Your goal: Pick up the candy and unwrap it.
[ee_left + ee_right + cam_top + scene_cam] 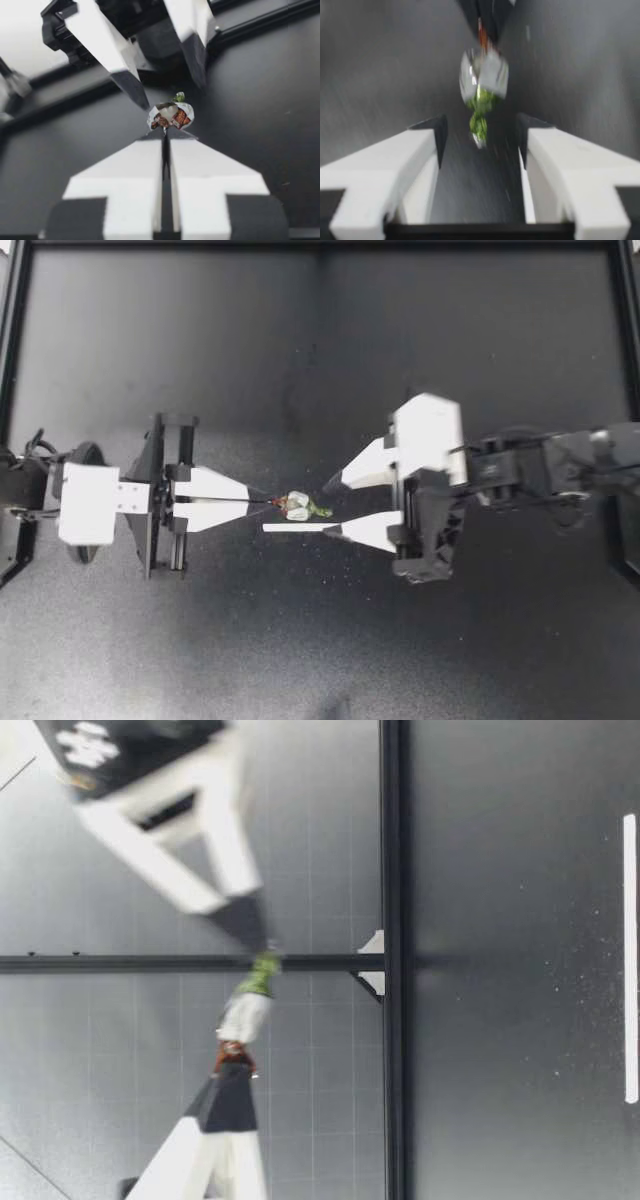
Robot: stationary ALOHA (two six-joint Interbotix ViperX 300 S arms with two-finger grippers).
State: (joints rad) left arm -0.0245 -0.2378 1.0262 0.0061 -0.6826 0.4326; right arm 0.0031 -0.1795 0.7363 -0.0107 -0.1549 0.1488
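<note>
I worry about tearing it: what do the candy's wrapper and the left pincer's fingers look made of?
Candy wrapper: thin glossy film, crinkled and twisted at the ends, probably plastic. My left pincer, its fingers: rigid matte white plastic by their flat, sharp-edged look; dark tips, possibly rubber.

The candy (297, 506) lies near the middle of the frame, a pale wrapper with a red twist pointing left and a green twist pointing right. My left hand (262, 502) enters from the left edge with its white fingers pressed together, the dark tips pinching the red end. My right hand (298, 506) enters from the right with its fingers spread wide. One tip is just upper right of the green twist and the other runs below the candy. The dark bench (200, 340) is finely speckled.
</note>
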